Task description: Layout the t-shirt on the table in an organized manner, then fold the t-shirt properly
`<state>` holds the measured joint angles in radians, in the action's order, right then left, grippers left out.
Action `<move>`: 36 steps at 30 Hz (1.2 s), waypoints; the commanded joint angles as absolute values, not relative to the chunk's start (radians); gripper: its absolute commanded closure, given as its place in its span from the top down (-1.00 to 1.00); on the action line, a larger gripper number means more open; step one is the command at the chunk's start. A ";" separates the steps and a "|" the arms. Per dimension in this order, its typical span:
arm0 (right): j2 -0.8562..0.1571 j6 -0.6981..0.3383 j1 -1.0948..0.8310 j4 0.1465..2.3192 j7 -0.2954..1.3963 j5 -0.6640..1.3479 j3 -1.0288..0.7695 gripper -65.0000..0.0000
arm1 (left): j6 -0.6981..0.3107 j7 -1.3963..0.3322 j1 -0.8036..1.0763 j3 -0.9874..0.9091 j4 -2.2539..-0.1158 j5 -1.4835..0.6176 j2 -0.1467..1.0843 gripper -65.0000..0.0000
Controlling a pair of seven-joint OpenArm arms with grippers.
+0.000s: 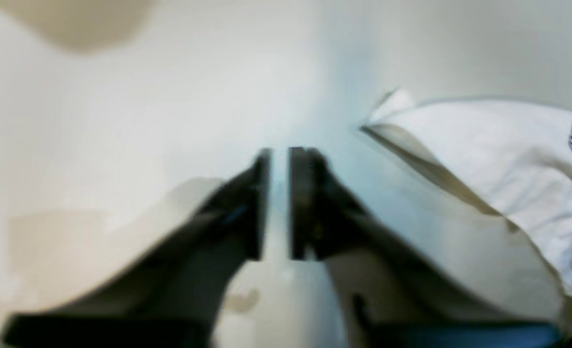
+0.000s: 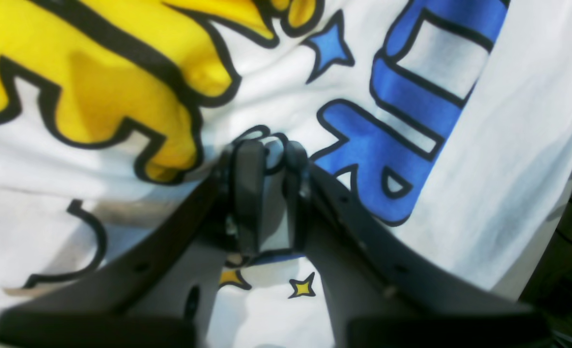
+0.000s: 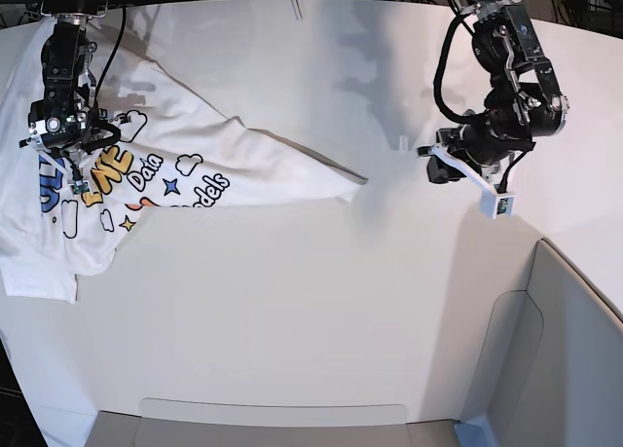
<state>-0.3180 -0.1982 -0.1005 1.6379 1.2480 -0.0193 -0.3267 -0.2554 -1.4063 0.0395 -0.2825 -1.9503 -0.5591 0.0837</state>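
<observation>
Shirt (image 3: 195, 169): light, limp cotton; judged to drag and wrinkle. Right gripper (image 2: 266, 159) pinches printed cloth. Left gripper (image 1: 277, 159) jaws slightly apart, empty. Grab hem corners next.

Open counter (image 3: 321, 301) was left bare across the middle and near side, giving free passage. The far-left part was covered by the t-shirt (image 3: 243, 174), drawn out to a point mid-counter. The near-right corner was blocked by a raised grey panel (image 3: 565, 359).
</observation>
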 commanded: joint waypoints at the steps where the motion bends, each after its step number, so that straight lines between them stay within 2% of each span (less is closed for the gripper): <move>1: -0.311 -0.206 -0.128 1.643 1.293 0.021 -0.318 -0.69 | -0.254 -1.396 0.028 -0.280 -1.968 -0.575 0.073 -0.52; 7: -0.309 -0.206 -0.176 1.879 1.300 0.021 -0.323 -0.68 | -0.254 -1.396 -0.042 -0.272 -1.965 -0.575 0.015 -0.58; 12: -0.309 -0.206 -0.194 2.014 1.300 0.015 -0.323 -0.68 | -0.254 -1.396 -0.050 -0.271 -1.963 -0.575 0.013 -0.58; 20: -0.311 -0.206 -0.255 2.014 1.302 0.013 -0.314 -0.68 | -0.254 -1.396 -0.085 -0.272 -1.923 -0.572 0.042 -0.58; 29: -0.320 -0.208 -0.321 1.926 1.302 0.012 -0.265 -0.68 | -0.254 -1.396 -0.383 -0.263 -1.514 -0.576 0.004 -0.58; 36: -0.320 -0.209 -0.328 1.859 1.328 -0.033 -0.262 -0.68 | -0.254 -1.396 -0.478 -0.007 -1.409 -0.576 -0.038 -0.58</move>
<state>-0.3096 -0.2066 -0.3202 1.8751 1.2869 -0.0067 -0.2584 -0.2527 -1.3895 -0.4610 -0.0044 -1.3975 -0.5564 -0.0368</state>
